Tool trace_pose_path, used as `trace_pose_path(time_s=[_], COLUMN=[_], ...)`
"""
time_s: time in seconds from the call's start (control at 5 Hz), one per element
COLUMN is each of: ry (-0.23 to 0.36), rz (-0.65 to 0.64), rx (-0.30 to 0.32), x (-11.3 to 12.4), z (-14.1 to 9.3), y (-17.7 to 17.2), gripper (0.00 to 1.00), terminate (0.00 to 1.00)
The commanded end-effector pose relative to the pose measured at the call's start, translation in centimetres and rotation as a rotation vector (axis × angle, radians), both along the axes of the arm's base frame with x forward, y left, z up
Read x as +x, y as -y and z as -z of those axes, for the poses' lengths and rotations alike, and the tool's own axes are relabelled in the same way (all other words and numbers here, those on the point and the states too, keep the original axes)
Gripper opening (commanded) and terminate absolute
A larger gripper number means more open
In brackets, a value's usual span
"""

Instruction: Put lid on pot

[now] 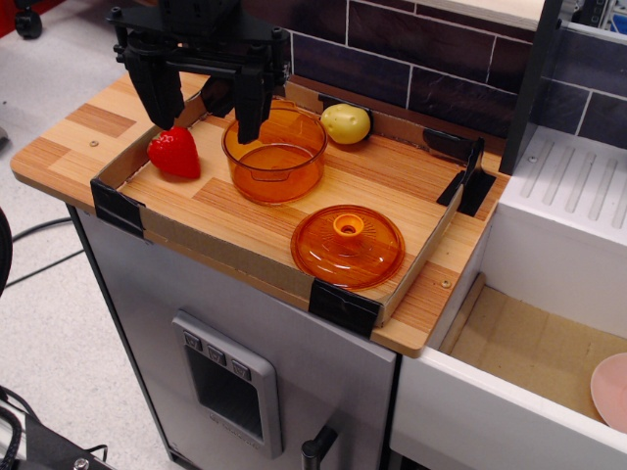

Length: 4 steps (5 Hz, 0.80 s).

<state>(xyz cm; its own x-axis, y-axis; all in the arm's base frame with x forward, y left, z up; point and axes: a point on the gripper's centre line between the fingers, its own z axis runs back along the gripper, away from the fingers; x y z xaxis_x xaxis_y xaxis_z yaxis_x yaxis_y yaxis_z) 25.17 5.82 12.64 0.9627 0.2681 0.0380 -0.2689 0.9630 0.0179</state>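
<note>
The orange translucent pot [274,157] stands upright and open in the middle of the wooden tray [392,181]. The orange domed lid [348,245] with its ring knob lies flat on the tray in front and to the right of the pot, apart from it. My black gripper [208,116] hangs open above the tray's back left. Its left finger is over the strawberry and its right finger is over the pot's back left rim. It holds nothing.
A red strawberry [174,152] lies left of the pot. A yellow potato-like toy [346,123] sits at the back behind the pot. The tray has low cardboard walls with black taped corners [343,305]. A white sink [549,294] lies to the right, holding a pink plate [611,390].
</note>
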Motion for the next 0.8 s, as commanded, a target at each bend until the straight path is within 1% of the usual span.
trace_pose_path(time_s=[0.0, 0.4, 0.6], ry=[0.0, -0.035, -0.017], rz=[0.0, -0.005, -0.001], rx=[0.0, -0.069, -0.091], x=[0.0, 3.1, 4.6], z=[0.0, 1.2, 2.2], y=[0.0, 4.0, 5.1], gripper=[1.0, 1.0, 1.0], terminate=[0.0, 0.0, 0.0])
